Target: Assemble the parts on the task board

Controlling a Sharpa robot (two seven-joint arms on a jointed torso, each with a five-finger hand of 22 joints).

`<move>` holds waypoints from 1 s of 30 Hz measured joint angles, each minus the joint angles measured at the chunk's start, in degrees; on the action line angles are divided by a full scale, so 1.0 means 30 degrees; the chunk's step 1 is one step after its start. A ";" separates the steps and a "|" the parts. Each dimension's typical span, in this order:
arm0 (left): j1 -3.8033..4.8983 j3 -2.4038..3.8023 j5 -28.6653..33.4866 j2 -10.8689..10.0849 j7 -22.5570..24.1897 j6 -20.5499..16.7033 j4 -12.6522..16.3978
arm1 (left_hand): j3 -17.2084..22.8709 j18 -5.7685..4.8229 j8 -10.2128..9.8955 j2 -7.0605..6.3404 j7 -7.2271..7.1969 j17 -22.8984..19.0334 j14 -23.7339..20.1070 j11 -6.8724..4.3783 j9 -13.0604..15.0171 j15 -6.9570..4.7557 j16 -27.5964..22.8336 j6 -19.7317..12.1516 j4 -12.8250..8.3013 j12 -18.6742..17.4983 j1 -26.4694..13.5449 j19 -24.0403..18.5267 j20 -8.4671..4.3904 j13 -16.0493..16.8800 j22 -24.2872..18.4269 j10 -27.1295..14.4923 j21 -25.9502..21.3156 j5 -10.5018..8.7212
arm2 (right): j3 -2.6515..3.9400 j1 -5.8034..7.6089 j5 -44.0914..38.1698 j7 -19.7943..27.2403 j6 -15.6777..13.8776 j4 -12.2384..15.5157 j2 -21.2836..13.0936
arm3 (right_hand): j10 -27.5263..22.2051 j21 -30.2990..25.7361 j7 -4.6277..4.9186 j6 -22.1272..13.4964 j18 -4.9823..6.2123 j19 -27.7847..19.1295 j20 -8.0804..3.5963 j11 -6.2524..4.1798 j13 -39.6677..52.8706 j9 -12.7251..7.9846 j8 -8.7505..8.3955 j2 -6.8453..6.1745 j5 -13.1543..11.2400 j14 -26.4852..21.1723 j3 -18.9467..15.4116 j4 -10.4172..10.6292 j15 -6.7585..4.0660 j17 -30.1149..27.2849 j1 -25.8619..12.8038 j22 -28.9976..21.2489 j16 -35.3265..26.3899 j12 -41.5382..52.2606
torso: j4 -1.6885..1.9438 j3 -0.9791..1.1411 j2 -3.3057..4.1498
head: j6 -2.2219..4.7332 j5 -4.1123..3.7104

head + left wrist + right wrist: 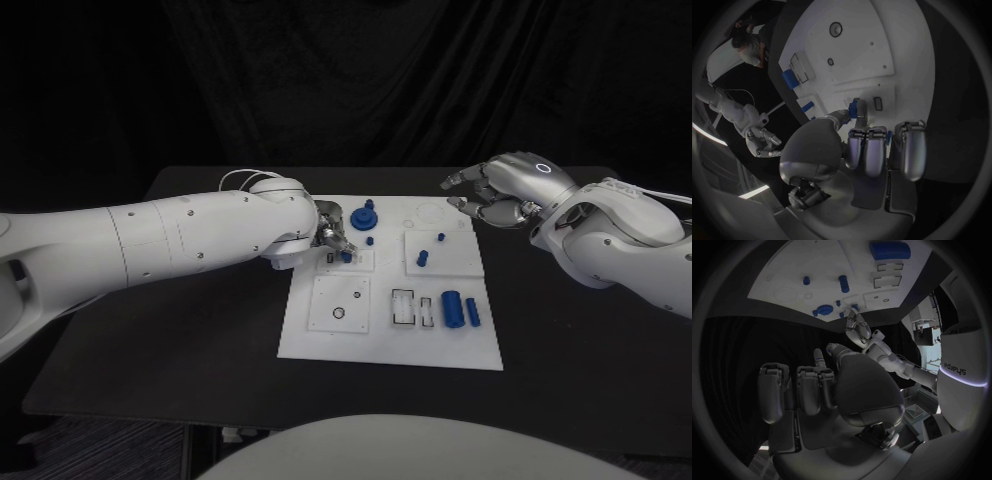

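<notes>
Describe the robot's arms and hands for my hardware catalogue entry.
Both arms are bulky white rounded shells with small dark screw dots. Each ends in a silver metallic many-fingered hand: left hand, right hand. Thin white cables loop at the left wrist; a lit white ring marks the right hand's back.

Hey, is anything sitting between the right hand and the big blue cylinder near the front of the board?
The right hand hovers off the far right corner of the task board, holding nothing. Between it and the big blue cylinder are two short blue pegs; they are low, so passing above them looks feasible.
</notes>
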 measured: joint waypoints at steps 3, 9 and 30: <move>-0.0009 0.0000 0.0000 0.0002 0.0008 -0.0001 -0.0006 | 0.0026 0.0000 -0.0010 -0.0001 0.0050 0.0000 -0.0001 0.0000 0.0017 -0.0001 0.0000 -0.0048 -0.0026 0.0000 -0.0001 0.0000 0.0000 0.0000 0.0000 0.0000 0.0000 0.0000 | 0.0000 0.0000 0.0000 -0.0009 0.0015 0.0000 0.0001 | 0.0000 0.0000 0.0000 0.0000 0.0000 0.0000 0.0000 0.0000 0.0000 0.0000 0.0000 0.0000 0.0000 0.0001 0.0000 0.0000 0.0000 0.0000 0.0000 -0.0001 0.0001 0.0000 | 0.0000 0.0000 0.0000 | 0.0000 0.0000; -0.0029 0.0000 0.0000 -0.0079 0.0007 0.0002 0.0064 | 0.0078 0.0000 -0.0010 -0.0026 0.0057 0.0000 0.0000 0.0001 0.0017 0.0000 0.0000 -0.0053 0.0024 0.0000 -0.0026 0.0000 0.0000 0.0000 -0.0001 -0.0001 0.0000 -0.0001 | 0.0000 0.0000 0.0000 -0.0025 0.0042 0.0000 0.0002 | 0.0001 -0.0073 0.0000 0.0000 -0.0002 0.0000 0.0000 0.0000 0.0000 0.0001 0.0000 0.0000 -0.0001 0.0000 0.0000 0.0000 0.0000 0.0000 -0.0001 0.0000 0.0002 0.0000 | 0.0011 0.0004 -0.0004 | 0.0000 -0.0013; -0.0081 0.0013 -0.0001 -0.0279 -0.0011 0.0018 0.0174 | 0.0183 -0.0001 -0.0010 -0.0099 -0.0062 0.0000 0.0000 0.0002 0.0073 0.0000 0.0000 -0.0018 0.0025 0.0000 -0.0102 0.0000 0.0000 0.0000 0.0000 -0.0001 0.0001 -0.0006 | 0.0000 0.0000 -0.0001 -0.0082 0.0120 0.0005 -0.0002 | 0.0000 -0.0073 -0.0069 0.0069 -0.0001 0.0000 0.0000 0.0000 0.0000 -0.0012 0.0001 -0.0002 -0.0002 0.0001 0.0051 -0.0052 0.0000 0.0000 -0.0002 0.0013 0.0016 0.0000 | 0.0009 0.0004 -0.0022 | 0.0000 0.0051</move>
